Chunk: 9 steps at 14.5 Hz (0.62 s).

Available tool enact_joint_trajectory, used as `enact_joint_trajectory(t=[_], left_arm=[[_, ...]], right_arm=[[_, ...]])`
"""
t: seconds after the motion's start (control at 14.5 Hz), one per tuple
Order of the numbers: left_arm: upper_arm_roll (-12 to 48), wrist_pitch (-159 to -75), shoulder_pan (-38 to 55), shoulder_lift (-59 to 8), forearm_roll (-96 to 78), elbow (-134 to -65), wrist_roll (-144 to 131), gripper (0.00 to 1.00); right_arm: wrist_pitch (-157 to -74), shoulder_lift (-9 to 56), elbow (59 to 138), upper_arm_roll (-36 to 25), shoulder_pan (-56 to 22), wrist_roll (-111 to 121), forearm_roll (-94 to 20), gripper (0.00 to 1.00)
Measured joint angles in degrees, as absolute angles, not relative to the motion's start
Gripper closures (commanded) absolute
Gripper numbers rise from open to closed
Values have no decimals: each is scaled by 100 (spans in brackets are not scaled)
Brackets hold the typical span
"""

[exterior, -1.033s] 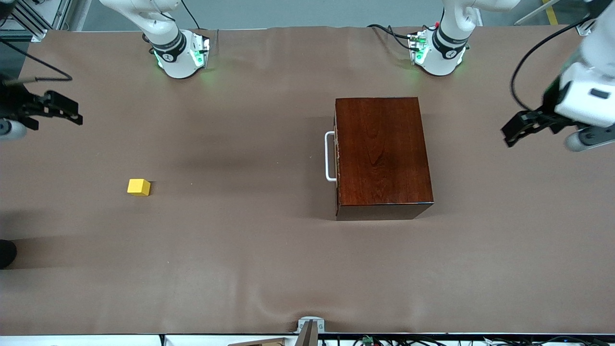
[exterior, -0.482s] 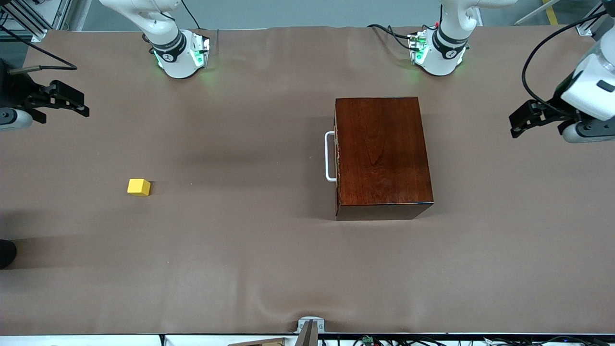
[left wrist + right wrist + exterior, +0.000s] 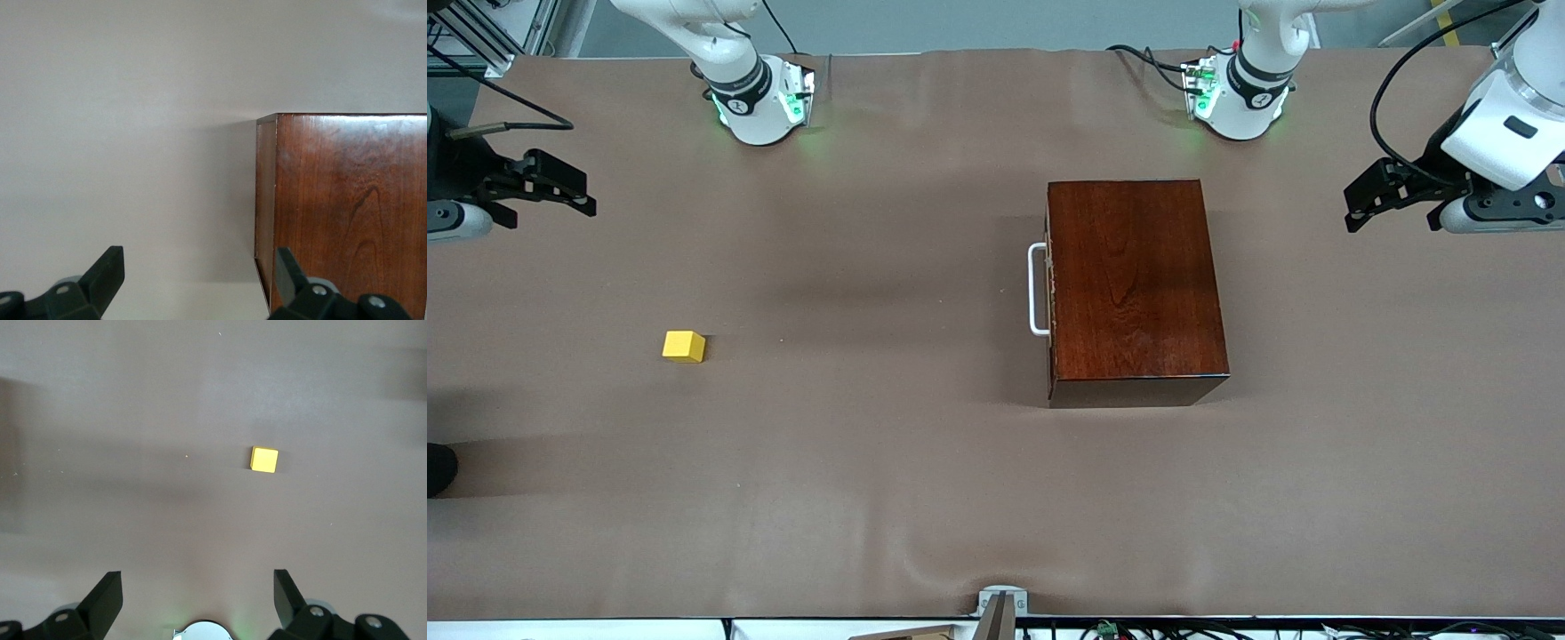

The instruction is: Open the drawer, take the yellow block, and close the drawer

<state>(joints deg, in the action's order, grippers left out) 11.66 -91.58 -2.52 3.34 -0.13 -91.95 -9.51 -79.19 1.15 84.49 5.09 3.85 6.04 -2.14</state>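
Drawer (image 3: 1049, 289) is sitting fully pushed into the dark reddish-brown wooden box (image 3: 1134, 280), its white U-shaped handle (image 3: 1037, 289) facing toward the right arm's end of the table. The box is resting on the brown table (image 3: 925, 480), toward the left arm's end, just nearer the front camera than the left arm's base (image 3: 1240, 98). Yellow block (image 3: 684, 346) is lying out on the bare table surface, well apart from the box, toward the right arm's end and nearer the front camera than the right arm's base (image 3: 756, 102). Nothing is touching the block. Left gripper (image 3: 1374, 200) is hanging in the air over the table's edge at the left arm's end, well apart from the box, fingers (image 3: 107, 273) spread wide and grasping nothing; the left wrist view is looking down on a corner of the box (image 3: 343, 207). Right gripper (image 3: 560, 188) is hovering over the table edge at the right arm's end, fingers (image 3: 110, 593) released, spread apart and empty; its wrist view is showing the yellow block (image 3: 264, 459) on the cloth below, not between the fingers. Neither gripper is touching the handle or the block.
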Motion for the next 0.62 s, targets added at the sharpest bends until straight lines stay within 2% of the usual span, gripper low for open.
enact_joint_trajectory(t=[0.62], left_arm=[[1166,-9070,-478,388,-13,-9081,-539,0]], right_arm=[[-7919,106,8449,471,385,603,-174,0]])
